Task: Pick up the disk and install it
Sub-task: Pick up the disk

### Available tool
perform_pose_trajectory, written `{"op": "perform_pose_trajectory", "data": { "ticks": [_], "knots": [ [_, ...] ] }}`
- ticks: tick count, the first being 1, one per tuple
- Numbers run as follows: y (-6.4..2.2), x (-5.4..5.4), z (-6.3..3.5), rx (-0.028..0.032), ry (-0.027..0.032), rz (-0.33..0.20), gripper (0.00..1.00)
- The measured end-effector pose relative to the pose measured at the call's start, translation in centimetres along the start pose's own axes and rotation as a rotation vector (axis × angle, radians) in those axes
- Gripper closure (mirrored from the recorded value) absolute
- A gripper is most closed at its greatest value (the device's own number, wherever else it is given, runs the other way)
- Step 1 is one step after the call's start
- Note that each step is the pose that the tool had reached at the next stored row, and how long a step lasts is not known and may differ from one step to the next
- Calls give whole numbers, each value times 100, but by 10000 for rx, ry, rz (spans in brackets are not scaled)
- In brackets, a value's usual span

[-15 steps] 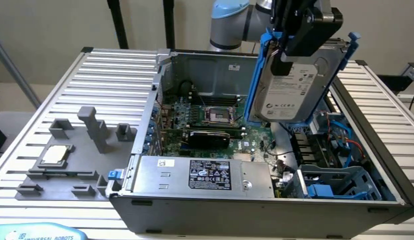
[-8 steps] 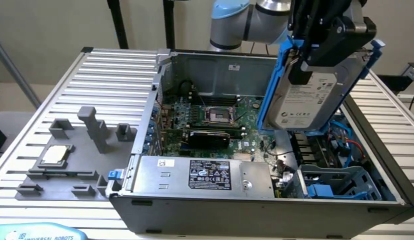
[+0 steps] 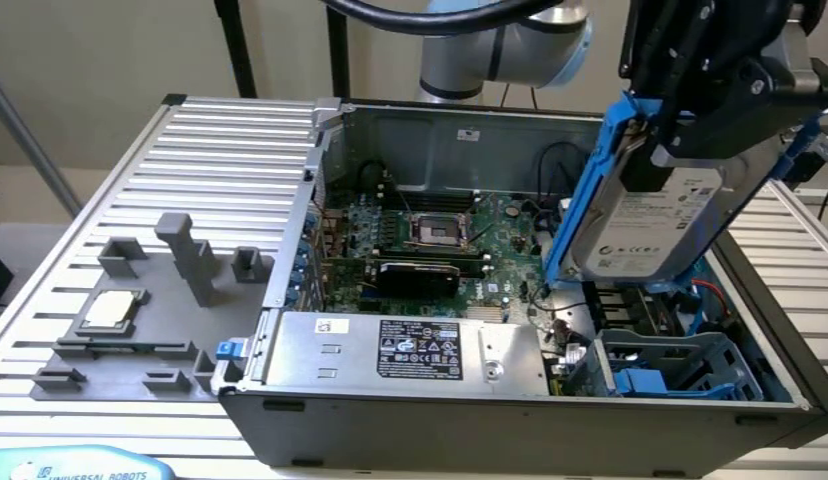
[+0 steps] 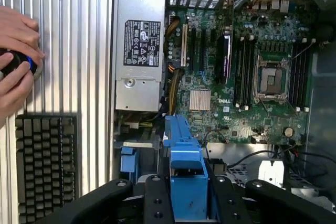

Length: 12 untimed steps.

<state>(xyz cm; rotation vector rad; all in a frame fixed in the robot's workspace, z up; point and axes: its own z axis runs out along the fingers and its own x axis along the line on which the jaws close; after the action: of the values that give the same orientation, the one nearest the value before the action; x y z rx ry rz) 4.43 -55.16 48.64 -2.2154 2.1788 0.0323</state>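
The disk [image 3: 648, 225] is a silver-grey drive with a white label in a blue carrier. It hangs tilted on edge above the open computer case [image 3: 521, 410], on the exterior view's right. My gripper [image 3: 668, 160] is shut on its upper end. In the wrist view the blue carrier [image 4: 186, 182] runs out between my black fingers [image 4: 157, 198], over the case interior. Below the disk a grey-blue drive cage [image 3: 681, 365] sits in the case's near right corner.
Inside the case lie the green motherboard [image 3: 428, 240] and a silver power supply [image 3: 401, 350] with a black label. A grey fixture [image 3: 121, 340] holding a small square chip [image 3: 107, 310] rests on the ribbed table. A person's hand [image 4: 16, 61] and a keyboard [image 4: 44, 166] are beside the case.
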Motion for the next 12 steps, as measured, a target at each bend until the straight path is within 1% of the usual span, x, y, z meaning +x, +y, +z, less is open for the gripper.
{"op": "perform_pose_trajectory", "data": {
  "ticks": [8, 12],
  "knots": [
    [-203, 201, -6, -1, -2, 0, 67],
    [-328, 266, 13, -11, -6, 0, 67]
  ]
}}
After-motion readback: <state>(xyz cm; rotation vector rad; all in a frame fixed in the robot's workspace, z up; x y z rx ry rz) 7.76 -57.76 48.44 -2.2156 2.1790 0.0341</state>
